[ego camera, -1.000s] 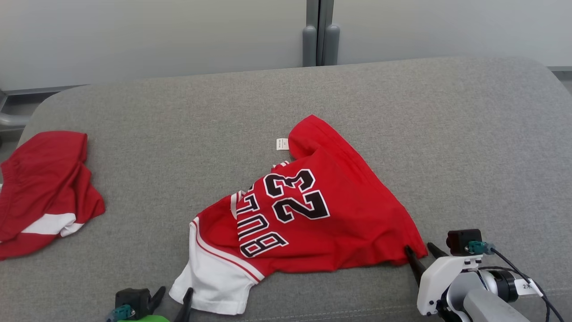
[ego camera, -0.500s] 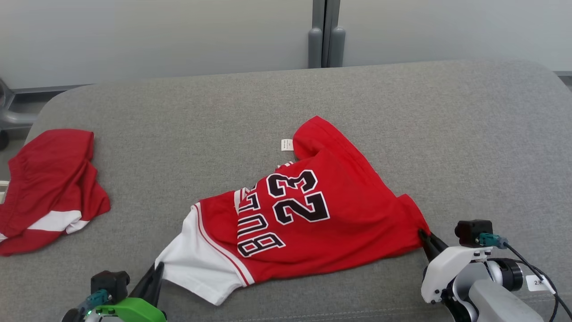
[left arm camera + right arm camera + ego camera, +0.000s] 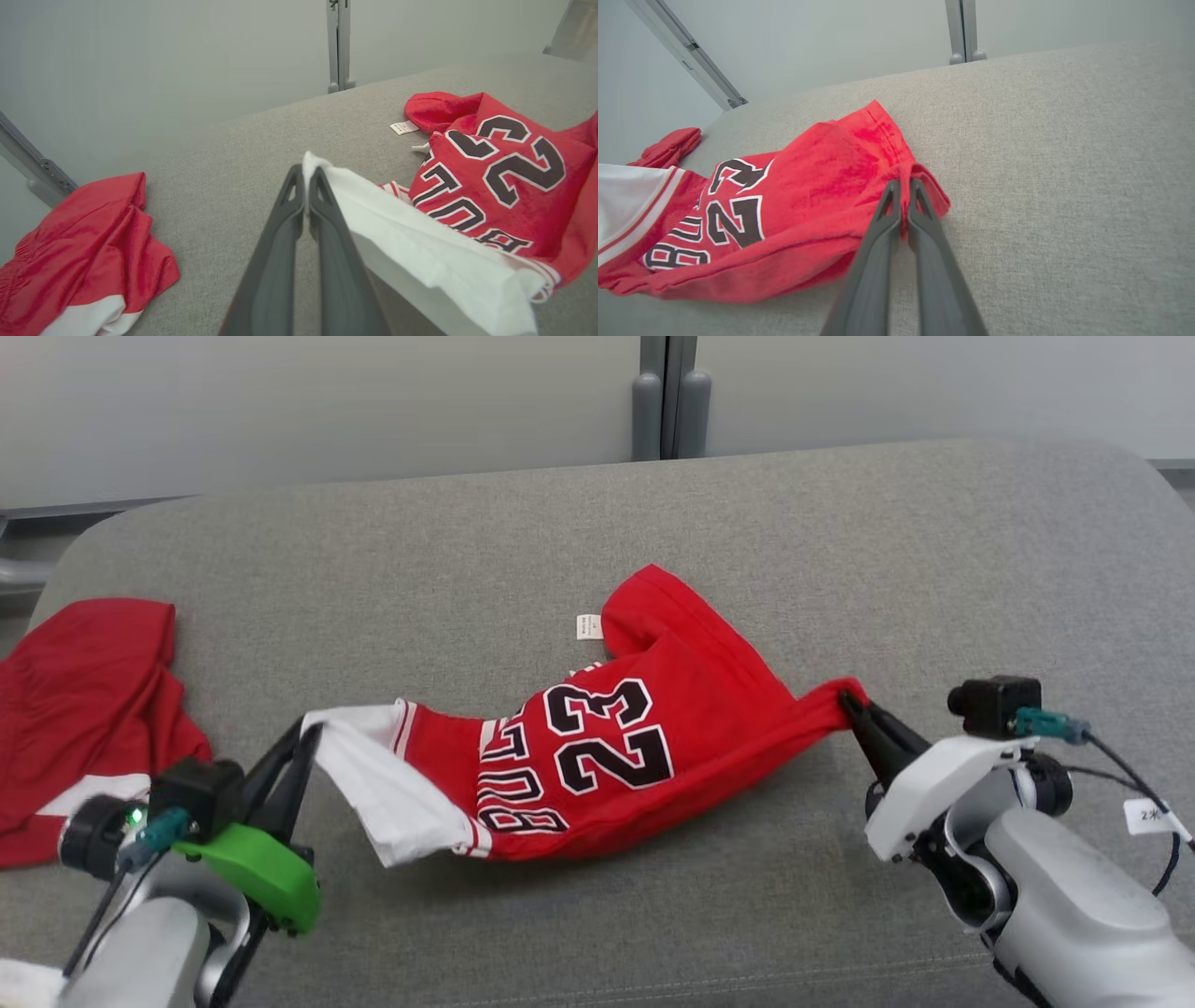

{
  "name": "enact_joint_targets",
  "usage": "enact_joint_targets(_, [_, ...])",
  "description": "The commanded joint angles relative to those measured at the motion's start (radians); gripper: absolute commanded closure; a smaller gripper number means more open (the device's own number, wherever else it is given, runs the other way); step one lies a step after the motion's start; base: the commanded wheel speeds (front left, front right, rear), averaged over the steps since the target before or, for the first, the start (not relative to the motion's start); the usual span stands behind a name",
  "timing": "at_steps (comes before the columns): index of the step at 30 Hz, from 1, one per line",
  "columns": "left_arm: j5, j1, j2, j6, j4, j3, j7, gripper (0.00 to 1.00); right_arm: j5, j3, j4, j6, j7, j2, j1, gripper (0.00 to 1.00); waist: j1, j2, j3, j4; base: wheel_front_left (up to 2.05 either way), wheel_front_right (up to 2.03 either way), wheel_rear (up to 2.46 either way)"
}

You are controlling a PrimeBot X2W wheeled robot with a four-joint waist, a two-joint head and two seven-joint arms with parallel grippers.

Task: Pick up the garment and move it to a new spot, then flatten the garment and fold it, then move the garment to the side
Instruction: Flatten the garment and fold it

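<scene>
The left gripper (image 3: 306,735) is pinched tight on the white corner of the red number-23 jersey (image 3: 709,709), and the right gripper (image 3: 850,698) is clamped on its red corner. The jersey stretches between them, sagging onto the grey cushion (image 3: 840,541). Red shorts (image 3: 84,691) lie beyond the left gripper.

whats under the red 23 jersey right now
The grey cushion shows beneath the jersey, shadowed along its near edge, while the left gripper and right gripper pinch its two ends. Anything under the draped middle is covered by cloth.
</scene>
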Motion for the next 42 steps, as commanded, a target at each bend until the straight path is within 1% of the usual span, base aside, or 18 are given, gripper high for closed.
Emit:
enact_joint_targets(1, [0.011, -0.047, 0.022, -0.003, -0.020, -0.007, 0.018, 1.00, 0.016, 0.009, -0.023, 0.000, 0.012, -0.013, -0.032, 1.00, 0.0000, 0.0000, 0.023, -0.005, 0.00, 0.00, 0.00])
enact_joint_targets(5, [0.018, -0.161, 0.065, -0.014, -0.065, -0.034, 0.073, 1.00, 0.059, 0.025, -0.070, 0.000, 0.047, -0.035, -0.114, 1.00, 0.0000, 0.0000, 0.059, -0.011, 0.00, 0.00, 0.00])
enact_joint_targets(7, [0.001, -0.226, 0.078, -0.018, -0.076, -0.046, 0.096, 1.00, 0.073, 0.035, -0.078, 0.000, 0.067, -0.039, -0.166, 1.00, 0.0000, 0.0000, 0.081, -0.015, 0.00, 0.00, 0.00])
enact_joint_targets(9, [-0.005, -0.295, 0.101, -0.018, -0.076, -0.063, 0.117, 1.00, 0.095, 0.042, -0.074, 0.000, 0.086, -0.030, -0.223, 1.00, 0.0000, 0.0000, 0.106, -0.021, 0.00, 0.00, 0.00])
enact_joint_targets(12, [-0.038, -0.405, 0.137, -0.019, -0.075, -0.117, 0.147, 1.00, 0.109, 0.060, -0.047, 0.000, 0.112, -0.017, -0.323, 1.00, 0.0000, 0.0000, 0.149, -0.029, 0.00, 0.00, 0.00])
enact_joint_targets(14, [-0.065, -0.488, 0.164, -0.019, -0.070, -0.155, 0.161, 1.00, 0.106, 0.078, -0.018, 0.000, 0.126, -0.005, -0.400, 1.00, 0.0000, 0.0000, 0.181, -0.033, 0.00, 0.00, 0.00])
enact_joint_targets(17, [-0.107, -0.617, 0.199, -0.020, -0.063, -0.220, 0.184, 1.00, 0.143, 0.082, 0.026, 0.000, 0.144, 0.027, -0.513, 1.00, 0.0000, 0.0000, 0.234, -0.040, 0.00, 0.00, 0.00])
enact_joint_targets(18, [-0.145, -0.708, 0.217, -0.020, -0.049, -0.253, 0.197, 1.00, 0.165, 0.086, 0.062, 0.000, 0.155, 0.042, -0.595, 1.00, 0.0000, 0.0000, 0.270, -0.044, 0.00, 0.00, 0.00])
enact_joint_targets(19, [-0.153, -0.759, 0.234, -0.019, -0.038, -0.269, 0.206, 1.00, 0.186, 0.081, 0.080, 0.000, 0.162, 0.057, -0.636, 1.00, 0.0000, 0.0000, 0.289, -0.047, 0.00, 0.00, 0.00])
enact_joint_targets(20, [-0.160, -0.802, 0.244, -0.018, -0.026, -0.288, 0.211, 1.00, 0.182, 0.084, 0.104, 0.000, 0.162, 0.057, -0.680, 1.00, 0.0000, 0.0000, 0.303, -0.049, 0.00, 0.00, 0.00])
enact_joint_targets(22, [-0.200, -0.889, 0.245, -0.019, 0.004, -0.311, 0.216, 1.00, 0.204, 0.078, 0.152, 0.000, 0.162, 0.069, -0.764, 1.00, 0.0000, 0.0000, 0.333, -0.052, 0.00, 0.00, 0.00])
enact_joint_targets(25, [-0.232, -1.009, 0.265, -0.019, 0.064, -0.344, 0.222, 1.00, 0.242, 0.048, 0.231, 0.000, 0.137, 0.098, -0.875, 1.00, 0.0000, 0.0000, 0.363, -0.063, 0.00, 0.00, 0.00])
enact_joint_targets(28, [-0.269, -1.114, 0.261, -0.019, 0.118, -0.370, 0.226, 1.00, 0.267, 0.017, 0.323, 0.000, 0.103, 0.123, -0.976, 1.00, 0.0000, 0.0000, 0.379, -0.070, 0.00, 0.00, 0.00])
enact_joint_targets(34, [-0.324, -1.277, 0.212, -0.019, 0.238, -0.401, 0.234, 1.00, 0.260, -0.025, 0.532, 0.000, 0.014, 0.180, -1.149, 1.00, 0.0000, 0.0000, 0.370, -0.069, 0.00, 0.00, 0.00])
enact_joint_targets(35, [-0.317, -1.307, 0.207, -0.019, 0.263, -0.403, 0.227, 1.00, 0.257, -0.030, 0.563, 0.000, 0.002, 0.190, -1.172, 1.00, 0.0000, 0.0000, 0.368, -0.069, 0.00, 0.00, 0.00])
enact_joint_targets(37, [-0.313, -1.331, 0.199, -0.019, 0.283, -0.409, 0.227, 1.00, 0.253, -0.034, 0.591, 0.000, -0.012, 0.197, -1.195, 1.00, 0.0000, 0.0000, 0.367, -0.068, 0.00, 0.00, 0.00])
enact_joint_targets(40, [-0.307, -1.387, 0.160, -0.019, 0.346, -0.427, 0.216, 1.00, 0.245, -0.044, 0.656, 0.000, -0.047, 0.209, -1.254, 1.00, 0.0000, 0.0000, 0.359, -0.062, 0.00, 0.00, 0.00])
enact_joint_targets(42, [-0.302, -1.436, 0.136, -0.019, 0.382, -0.426, 0.194, 1.00, 0.215, -0.037, 0.675, 0.000, -0.070, 0.209, -1.299, 1.00, 0.0000, 0.0000, 0.354, -0.058, 0.00, 0.00, 0.00])
